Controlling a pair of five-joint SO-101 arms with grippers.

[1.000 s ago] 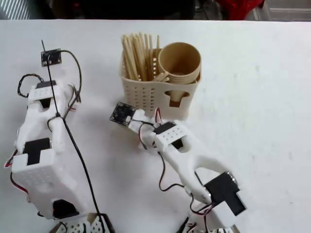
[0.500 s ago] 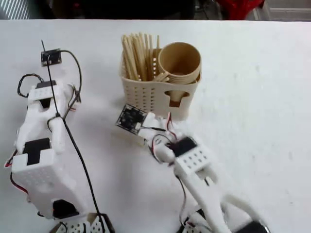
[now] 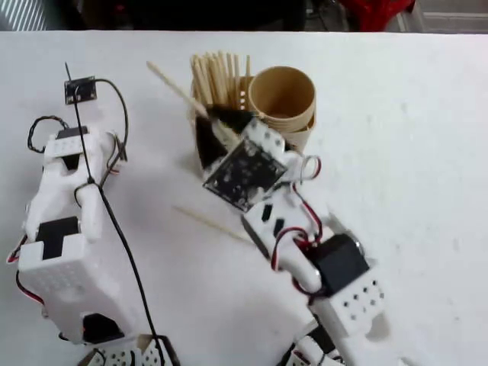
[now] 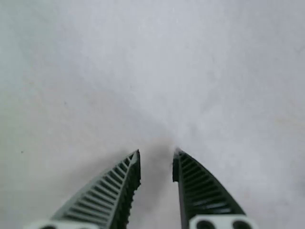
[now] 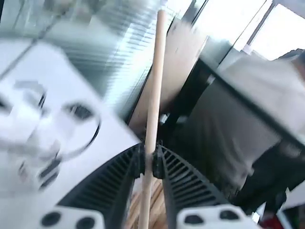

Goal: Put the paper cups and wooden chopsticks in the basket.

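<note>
Wooden chopstick (image 5: 155,71), clamped in the jaws of the right gripper (image 5: 148,153), has risen beside the basket (image 3: 303,139), probably ready to drop in; left gripper (image 4: 157,152) jaws stand apart.

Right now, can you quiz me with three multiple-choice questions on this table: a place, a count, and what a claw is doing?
1. Where does the loose chopstick lie?
A. on the table
B. inside the paper cups
C. on top of the left arm

2. How many chopsticks does the right gripper hold?
A. none
B. one
C. four

3. The left gripper is:
A. shut on a cup
B. shut on a chopstick
C. open over bare table

Answers:
1 A, it lies flat on the white surface.
2 B, one held chopstick is clamped in it.
3 C, its fingers stand apart with nothing between.
</note>
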